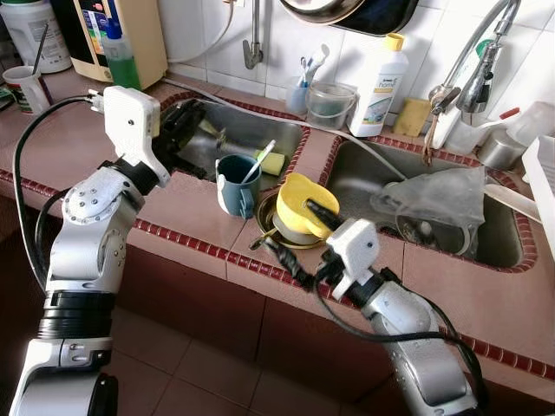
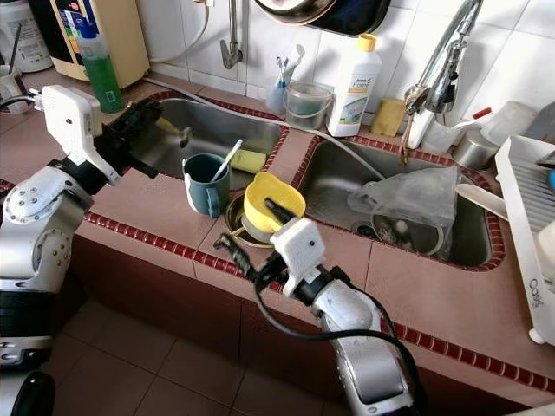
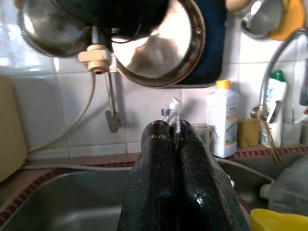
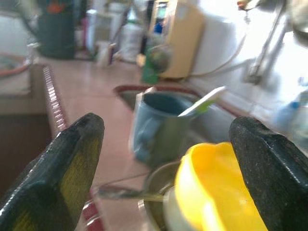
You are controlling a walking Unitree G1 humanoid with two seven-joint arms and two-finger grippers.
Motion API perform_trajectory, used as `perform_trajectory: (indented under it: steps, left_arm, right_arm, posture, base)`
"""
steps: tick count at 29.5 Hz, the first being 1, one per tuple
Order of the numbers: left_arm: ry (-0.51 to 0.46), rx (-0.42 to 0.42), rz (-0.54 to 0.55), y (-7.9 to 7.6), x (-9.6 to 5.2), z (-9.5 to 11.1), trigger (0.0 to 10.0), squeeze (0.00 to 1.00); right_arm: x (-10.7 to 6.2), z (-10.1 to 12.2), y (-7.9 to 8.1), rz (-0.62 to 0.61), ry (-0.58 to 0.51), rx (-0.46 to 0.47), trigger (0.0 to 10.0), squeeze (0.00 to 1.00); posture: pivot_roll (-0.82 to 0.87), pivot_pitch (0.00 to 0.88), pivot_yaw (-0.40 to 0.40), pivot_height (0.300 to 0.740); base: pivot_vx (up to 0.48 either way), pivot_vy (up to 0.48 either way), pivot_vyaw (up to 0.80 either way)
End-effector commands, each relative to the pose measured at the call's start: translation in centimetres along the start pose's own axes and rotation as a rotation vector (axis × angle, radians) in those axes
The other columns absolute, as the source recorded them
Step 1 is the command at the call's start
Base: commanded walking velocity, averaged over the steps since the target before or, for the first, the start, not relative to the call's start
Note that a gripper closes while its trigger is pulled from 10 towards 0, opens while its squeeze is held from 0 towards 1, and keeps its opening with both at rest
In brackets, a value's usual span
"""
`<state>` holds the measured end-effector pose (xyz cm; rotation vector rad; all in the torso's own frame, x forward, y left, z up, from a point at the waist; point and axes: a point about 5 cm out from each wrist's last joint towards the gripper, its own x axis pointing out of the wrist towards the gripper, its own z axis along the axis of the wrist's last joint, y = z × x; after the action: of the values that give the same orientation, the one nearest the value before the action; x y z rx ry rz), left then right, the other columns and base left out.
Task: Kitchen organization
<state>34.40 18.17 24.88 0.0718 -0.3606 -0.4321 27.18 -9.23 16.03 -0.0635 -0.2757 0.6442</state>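
Right gripper (image 1: 293,232) spread wide, closing on yellow cup (image 1: 297,205) near counter (image 1: 199,208) front edge; off-centre pinch tips stack (metal bowl (image 1: 267,227) beneath). Left gripper (image 3: 169,144) clenched over sink (image 1: 208,143), holding a thin utensil.

You can read little here. The white bottle (image 1: 379,85) with the yellow cap, standing on the ledge behind the sinks, carries a green label whose larger word looks like "home"; the smaller print above and below it is too fine to make out. On the white dish rack (image 2: 527,234) at the right end of the counter you see a short word moulded or printed along its front edge, but it is too small to read surely. The yellow box (image 1: 121,35) at the back left has coloured print that stays illegible.
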Motion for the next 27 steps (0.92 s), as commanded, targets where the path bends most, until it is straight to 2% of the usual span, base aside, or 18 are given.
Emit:
perform_trajectory:
  steps: [1, 3, 11, 21, 27]
  left_arm:
    - [-0.006, 0.006, 0.030, -0.2, -0.4, -0.2, 10.0, 0.00]
    - [0.001, -0.015, 0.073, -0.5, -1.0, -1.1, 10.0, 0.00]
    - [0.014, -0.034, 0.115, -0.8, -1.9, -2.1, 10.0, 0.00]
    - [-0.009, -0.034, 0.146, 0.1, -1.6, -1.3, 10.0, 0.00]
    - [-0.011, -0.025, 0.143, 0.2, -1.4, -1.2, 10.0, 0.00]
  right_arm:
    - [-0.1, 0.4, -1.3, -0.091, -0.025, 0.016, 10.0, 0.00]
    - [-0.3, 0.7, -2.0, -0.163, -0.047, 0.039, 10.0, 0.00]
    - [-0.5, 1.1, -2.4, -0.225, -0.071, 0.053, 10.0, 0.00]
    - [0.1, 1.9, -2.9, -0.231, -0.102, 0.044, 10.0, 0.00]
    - [0.2, 2.0, -2.9, -0.219, -0.108, 0.045, 10.0, 0.00]
  posture:
    - [-0.02, 0.030, -0.036, 0.740]
    - [-0.02, 0.032, -0.039, 0.740]
    - [-0.01, 0.036, -0.040, 0.740]
    - [-0.01, 0.030, -0.036, 0.740]
    - [-0.01, 0.028, -0.037, 0.740]
  base:
    - [0.000, 0.000, 0.00]
    - [0.000, 0.000, 0.00]
    - [0.000, 0.000, 0.00]
    - [0.000, 0.000, 0.00]
    - [0.289, 0.000, 0.00]
